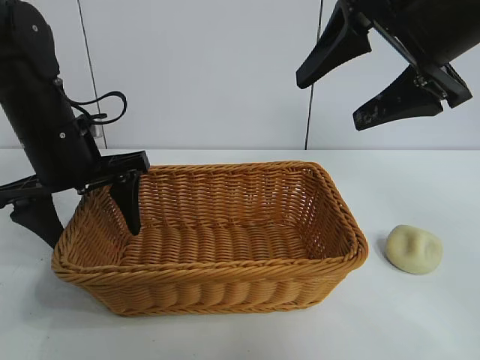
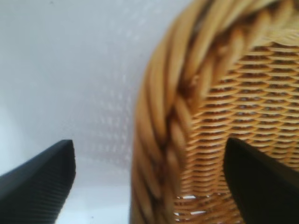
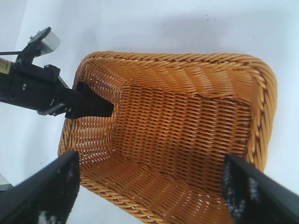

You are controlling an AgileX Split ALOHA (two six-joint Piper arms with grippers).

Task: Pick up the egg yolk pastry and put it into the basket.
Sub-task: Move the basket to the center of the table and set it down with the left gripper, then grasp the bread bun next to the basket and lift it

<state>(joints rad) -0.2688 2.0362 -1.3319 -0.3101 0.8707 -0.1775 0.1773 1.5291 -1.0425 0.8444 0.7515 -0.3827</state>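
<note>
Basket long axis left-right; egg yolk pastry on table beside its right end

- One basket, centre of the exterior frame.
- One egg yolk pastry, lower right.
- Two pincers: the left pincer at mid-left, the right pincer at upper right.
- One table.

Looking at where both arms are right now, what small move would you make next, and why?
Probably lower the right gripper toward the egg yolk pastry. It hangs open, high above the table, while the pastry lies untouched outside the basket, near its right end. The left gripper straddles the basket's left rim, open, far from the pastry.
</note>
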